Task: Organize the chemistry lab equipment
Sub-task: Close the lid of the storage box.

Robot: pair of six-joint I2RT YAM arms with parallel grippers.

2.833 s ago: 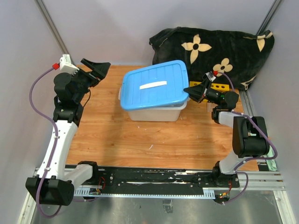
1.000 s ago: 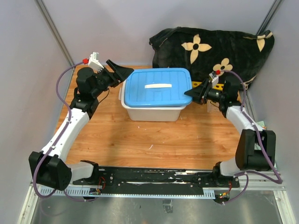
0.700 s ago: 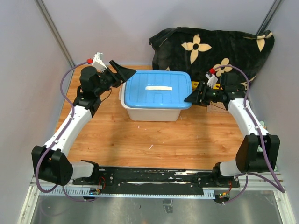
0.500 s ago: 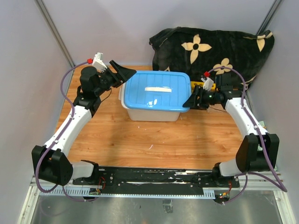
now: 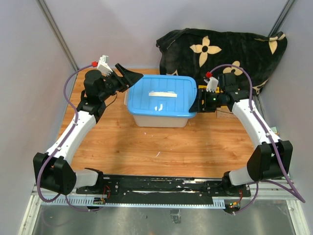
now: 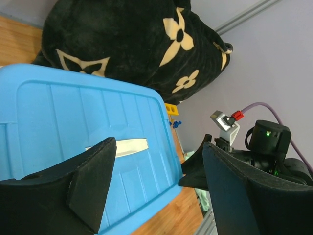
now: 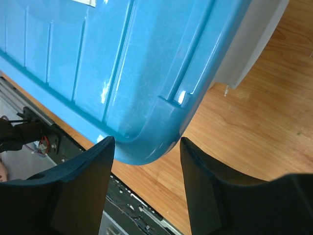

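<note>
Of the lab equipment I see only a corner of the yellow holed tube rack (image 6: 171,108) and a blue tube cap (image 6: 176,124), behind the tub's right end; the other items are hidden. The white tub (image 5: 159,120) with its blue lid (image 5: 159,95) stands mid-table. My left gripper (image 5: 131,78) is open at the lid's far left corner, its jaws spanning the lid (image 6: 73,122) in the left wrist view (image 6: 159,147). My right gripper (image 5: 195,105) is open at the lid's right end, and the lid's corner (image 7: 142,147) lies between its fingers (image 7: 146,142) without touching them.
The black flowered cloth (image 5: 220,46) is heaped at the back right, close behind my right arm. Grey walls close in the wooden table (image 5: 161,142) on three sides. A black rail (image 5: 161,186) runs along the near edge. The white tub wall (image 7: 249,54) shows under the lid's overhang.
My right gripper has moved down at the lid's right corner and opened wide from nearly closed. The lid sits flatter on the tub. My left arm has moved toward the lid and down.
</note>
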